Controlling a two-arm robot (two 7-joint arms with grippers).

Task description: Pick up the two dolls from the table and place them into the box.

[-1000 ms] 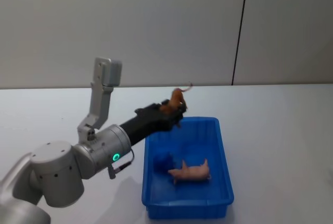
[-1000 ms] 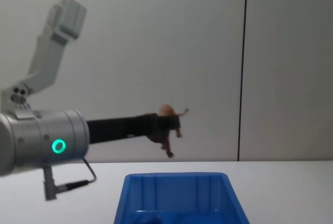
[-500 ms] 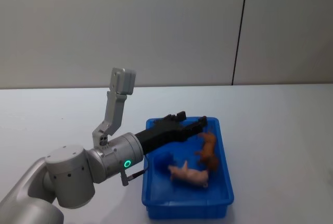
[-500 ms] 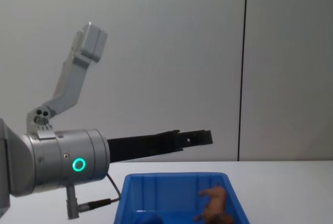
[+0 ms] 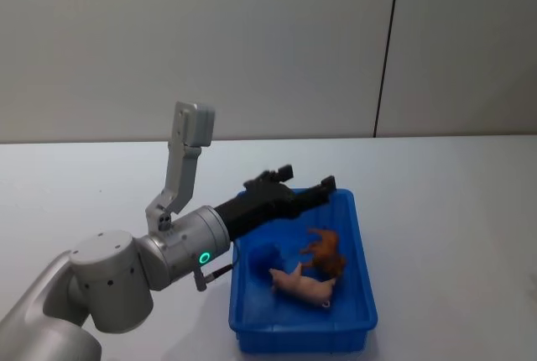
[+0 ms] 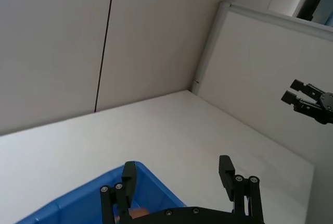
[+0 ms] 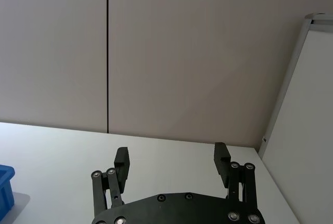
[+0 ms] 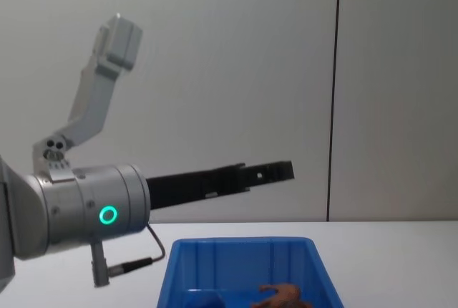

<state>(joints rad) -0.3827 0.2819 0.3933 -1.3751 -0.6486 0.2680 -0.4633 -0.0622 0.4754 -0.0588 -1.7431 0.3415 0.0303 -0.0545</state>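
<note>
The left arm's black 2-fingered gripper (image 5: 302,183) hangs in the air above the far end of the bright blue rectangular plastic bin (image 5: 362,294), its fingers spread apart with nothing between them; in the chest view the same gripper (image 8: 275,171) reaches across from the left, level and clear above the bin's thick rim (image 8: 240,241); in the left wrist view the 2 fingertips (image 6: 227,166) stand wide apart over the bin's corner (image 6: 140,193). The bin sits on the plain white flat tabletop (image 5: 453,210), just to the right of the left arm's silver forearm; inside it lie both of the 2 tiny dolls; the reddish-brown animal figure (image 5: 325,249) is on the bin floor toward the right wall, and the pale pink figure with small ears (image 5: 304,286) lies on its side just nearer the robot, touching or almost touching the brown one; from the chest view the brown figure (image 8: 281,294) shows low inside the bin. The right arm's black gripper (image 7: 171,160) is held up over bare tabletop (image 7: 57,146), its 2 fingers parted and empty.
</note>
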